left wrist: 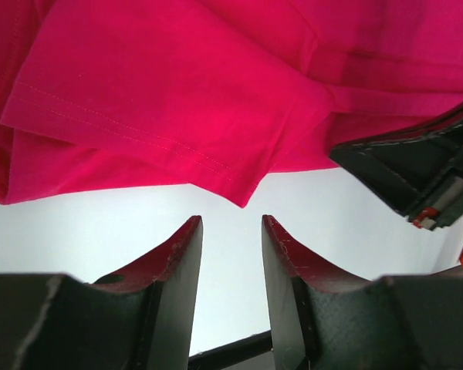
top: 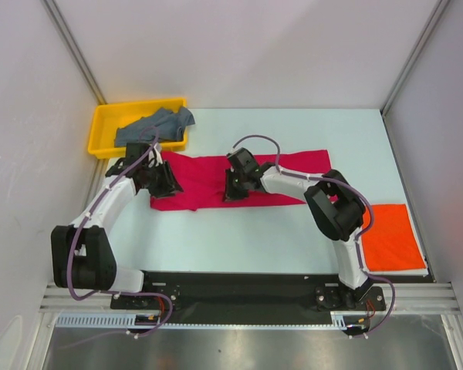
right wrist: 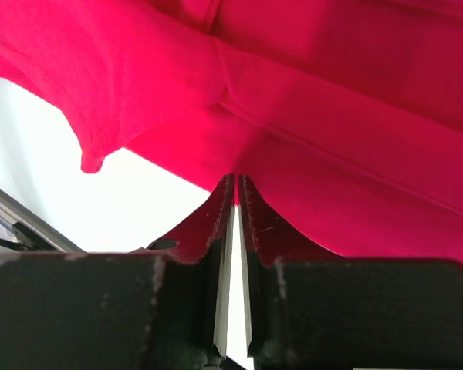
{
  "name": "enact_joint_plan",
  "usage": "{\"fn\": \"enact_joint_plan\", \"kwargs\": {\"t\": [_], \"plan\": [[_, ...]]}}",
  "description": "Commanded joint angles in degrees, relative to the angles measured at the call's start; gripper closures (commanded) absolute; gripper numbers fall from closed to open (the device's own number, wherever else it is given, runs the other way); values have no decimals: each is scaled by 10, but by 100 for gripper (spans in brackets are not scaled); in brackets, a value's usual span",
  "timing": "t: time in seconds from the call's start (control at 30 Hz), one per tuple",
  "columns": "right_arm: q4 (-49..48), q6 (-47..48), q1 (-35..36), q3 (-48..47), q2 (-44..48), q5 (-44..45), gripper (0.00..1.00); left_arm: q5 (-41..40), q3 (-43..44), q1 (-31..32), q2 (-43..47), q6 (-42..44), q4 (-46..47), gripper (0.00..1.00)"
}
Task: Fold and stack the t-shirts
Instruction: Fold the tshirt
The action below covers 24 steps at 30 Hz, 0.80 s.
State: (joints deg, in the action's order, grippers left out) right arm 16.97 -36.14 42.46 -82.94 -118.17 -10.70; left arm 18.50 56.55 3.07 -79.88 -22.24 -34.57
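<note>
Crimson-pink t-shirt (top: 204,173): lies flat on the tabletop (top: 255,239), mid-way across it, as a long band with both arms reaching over it.
Long axis: runs left to right, parallel to the tabletop's near edge. The left end comes nearer the arms than the right end does.
Which way it points: I cannot make out a collar. The left wrist view shows a stitched, hemmed flap at the left end, probably a sleeve, with its corner aimed at the tool.
Left tool (left wrist: 230,225): part-way open with nothing between the fingers. The flap's corner sits just ahead of the tips, apart from them.
Right tool (right wrist: 235,179): closed down to a thin slit, tips right on the near hem about mid-length. It looks to be pinching that edge.
Key relation: the shirt lies just beyond both tools, away from the bases, so both meet its near long edge. The left arm covers the left end and the right arm the middle.
Step in hand, as I judge it: taking hold of the near edge for the next fold.
Next move needs: the left tool to nudge forward onto the flap before it closes.
Risk: a lift now would raise one point only and skew the band.
Orange-red t-shirt (top: 390,239): folded square by the right arm's base.
Grey-blue t-shirt (top: 150,127): bunched in the yellow tray (top: 100,127), far left.
</note>
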Motion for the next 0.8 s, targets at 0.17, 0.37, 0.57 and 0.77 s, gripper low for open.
{"fn": "enact_joint_plan", "kwargs": {"t": [0.17, 0.37, 0.57, 0.77], "plan": [[-32, -17, 1, -28, -34, 31, 90, 11, -4, -2, 45, 6, 5, 57], [-31, -12, -7, -42, -36, 41, 91, 7, -9, -2, 51, 15, -2, 56], [-33, -23, -17, -69, -64, 38, 91, 10, -10, -2, 47, 18, -1, 56], [-44, -26, -22, -86, -78, 66, 91, 12, -12, -2, 44, 18, 1, 56]]}}
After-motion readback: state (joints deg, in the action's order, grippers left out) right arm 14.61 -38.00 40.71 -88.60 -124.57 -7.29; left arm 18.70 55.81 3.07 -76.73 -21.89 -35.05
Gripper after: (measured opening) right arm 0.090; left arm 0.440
